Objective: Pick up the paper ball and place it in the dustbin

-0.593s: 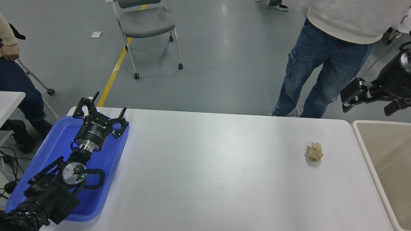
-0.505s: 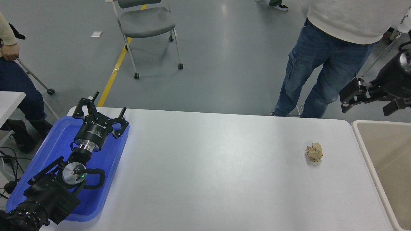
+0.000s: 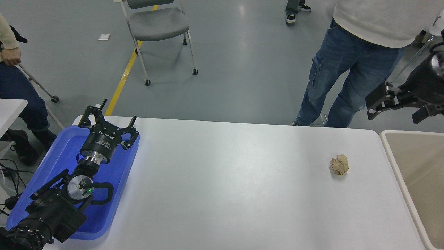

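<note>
The right gripper [image 3: 395, 107] hangs in the air past the far right corner of the counter [image 3: 242, 180], its jaws spread wide with nothing between them: one finger block shows at the left, another juts down at the right. It points nearly straight down, carried by a bulky black right arm [image 3: 428, 81] that enters from the right edge and slopes down toward the wrist. It is above the floor just beyond the far edge of the dustbin [image 3: 392, 152] and clear of the counter top.

The paper ball [image 3: 339, 164] lies alone on the white counter near its right end, nearer the camera than the gripper and well apart from it, a short way left of the dustbin's pale rim. The beige dustbin stands against the counter's right side, partly cut off by the picture edge.

The left gripper [image 3: 108, 119] is parked at the lower left over a blue tray [image 3: 52, 156], jaws spread, its arm stretched forward from the bottom corner.

A person in jeans [image 3: 340, 69] stands behind the counter's far edge, close to the right gripper
</note>
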{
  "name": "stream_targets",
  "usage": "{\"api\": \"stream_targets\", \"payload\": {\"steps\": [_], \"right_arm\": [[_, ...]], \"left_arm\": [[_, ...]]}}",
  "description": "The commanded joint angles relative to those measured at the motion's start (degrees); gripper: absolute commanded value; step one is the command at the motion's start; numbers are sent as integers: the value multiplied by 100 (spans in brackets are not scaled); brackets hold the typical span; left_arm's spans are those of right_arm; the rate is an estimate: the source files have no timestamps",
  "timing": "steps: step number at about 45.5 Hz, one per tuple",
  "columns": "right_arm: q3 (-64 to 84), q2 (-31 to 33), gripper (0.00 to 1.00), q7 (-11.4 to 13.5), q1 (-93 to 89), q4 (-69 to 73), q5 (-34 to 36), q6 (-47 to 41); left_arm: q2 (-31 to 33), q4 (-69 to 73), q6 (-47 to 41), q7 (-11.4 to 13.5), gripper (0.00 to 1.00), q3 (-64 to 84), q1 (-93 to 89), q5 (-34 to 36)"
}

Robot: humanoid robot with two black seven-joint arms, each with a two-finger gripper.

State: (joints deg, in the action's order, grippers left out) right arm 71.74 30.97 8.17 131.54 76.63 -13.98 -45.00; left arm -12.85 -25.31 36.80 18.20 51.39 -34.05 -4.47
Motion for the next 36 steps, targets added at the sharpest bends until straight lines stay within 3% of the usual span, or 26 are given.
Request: {"api": "stream_targets", "payload": {"steps": [1, 36], "right_arm": [[-2, 5, 100, 1, 21, -8, 0, 0], [-38, 14, 100, -8, -50, -87, 18, 0]], "left_arm": [[2, 0, 2, 0, 100, 2, 4, -2], [2, 0, 2, 0, 100, 2, 12, -2]]}}
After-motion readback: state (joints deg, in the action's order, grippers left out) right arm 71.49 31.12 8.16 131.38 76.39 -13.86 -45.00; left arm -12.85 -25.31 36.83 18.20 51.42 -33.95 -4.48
